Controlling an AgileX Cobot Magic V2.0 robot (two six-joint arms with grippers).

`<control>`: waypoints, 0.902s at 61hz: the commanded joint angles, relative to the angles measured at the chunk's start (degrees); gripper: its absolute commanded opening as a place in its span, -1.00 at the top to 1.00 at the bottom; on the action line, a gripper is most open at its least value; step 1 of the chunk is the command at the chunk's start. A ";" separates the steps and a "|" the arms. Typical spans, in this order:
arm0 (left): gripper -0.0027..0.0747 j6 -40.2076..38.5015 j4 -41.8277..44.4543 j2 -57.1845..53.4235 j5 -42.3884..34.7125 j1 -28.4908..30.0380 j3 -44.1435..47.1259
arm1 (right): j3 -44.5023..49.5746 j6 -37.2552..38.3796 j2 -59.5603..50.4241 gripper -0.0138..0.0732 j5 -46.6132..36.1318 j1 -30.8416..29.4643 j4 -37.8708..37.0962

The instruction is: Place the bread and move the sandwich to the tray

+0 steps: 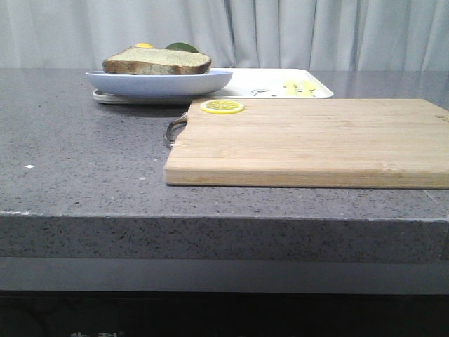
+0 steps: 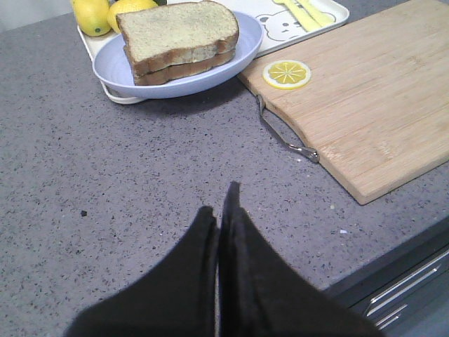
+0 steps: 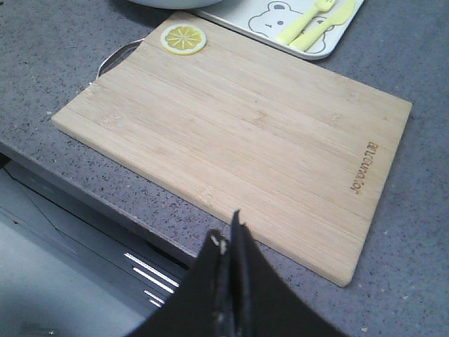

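Two brown-crusted slices lie stacked as a sandwich (image 2: pixel 179 38) on a round light-blue plate (image 2: pixel 112 70). The top bread slice shows a plain speckled face, and no filling shows between the slices. The plate rests on the left end of the white tray (image 2: pixel 335 12) with the bear print. In the front view the sandwich (image 1: pixel 156 62), plate (image 1: pixel 161 83) and tray (image 1: pixel 266 83) sit at the back. My left gripper (image 2: pixel 219 203) is shut and empty over bare counter, well short of the plate. My right gripper (image 3: pixel 226 226) is shut and empty near the cutting board's front edge. Neither gripper shows in the front view.
A wooden cutting board (image 1: pixel 309 140) with a metal handle (image 2: pixel 284 137) and a lemon slice (image 1: pixel 222 107) at its corner lies in front of the tray. Two lemons (image 2: pixel 95 14) sit behind the plate. The counter's front edge (image 3: pixel 105 189) drops off close to my right gripper.
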 commanded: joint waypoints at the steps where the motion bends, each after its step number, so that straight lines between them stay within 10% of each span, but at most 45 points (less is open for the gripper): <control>1: 0.98 -0.11 -0.15 -0.11 -3.93 -0.50 -1.66 | -1.22 -0.01 0.37 0.95 -4.09 -0.33 -0.67; 55: 0.98 -0.11 -4.17 -33.71 -28.65 22.95 32.05 | -1.22 -0.01 0.37 0.95 -3.69 -0.33 -0.67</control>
